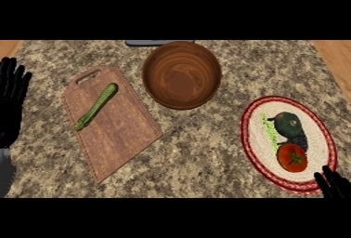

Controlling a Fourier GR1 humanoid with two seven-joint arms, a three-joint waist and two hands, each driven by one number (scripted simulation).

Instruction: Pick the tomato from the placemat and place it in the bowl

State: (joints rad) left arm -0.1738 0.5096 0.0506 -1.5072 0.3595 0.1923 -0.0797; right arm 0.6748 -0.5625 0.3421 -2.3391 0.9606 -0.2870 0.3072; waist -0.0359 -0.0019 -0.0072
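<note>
A red tomato (292, 157) lies on the near part of a round woven placemat (319, 135) with a red rim, at the right of the counter. Just behind it on the placemat sits a dark green and black avocado (289, 124). The brown wooden bowl (182, 74) stands at the back middle, with nothing inside. My right hand (334, 184) shows only its black fingers at the lower right corner, straight, just right of and nearer than the tomato, not touching it. At the left edge my left hand (11, 100) rests open, fingers up.
A wooden cutting board (120, 128) lies left of the bowl with a green zucchini (96, 106) on it. A grey object (147, 42) peeks out behind the bowl. Wooden strips border the granite counter at both far corners.
</note>
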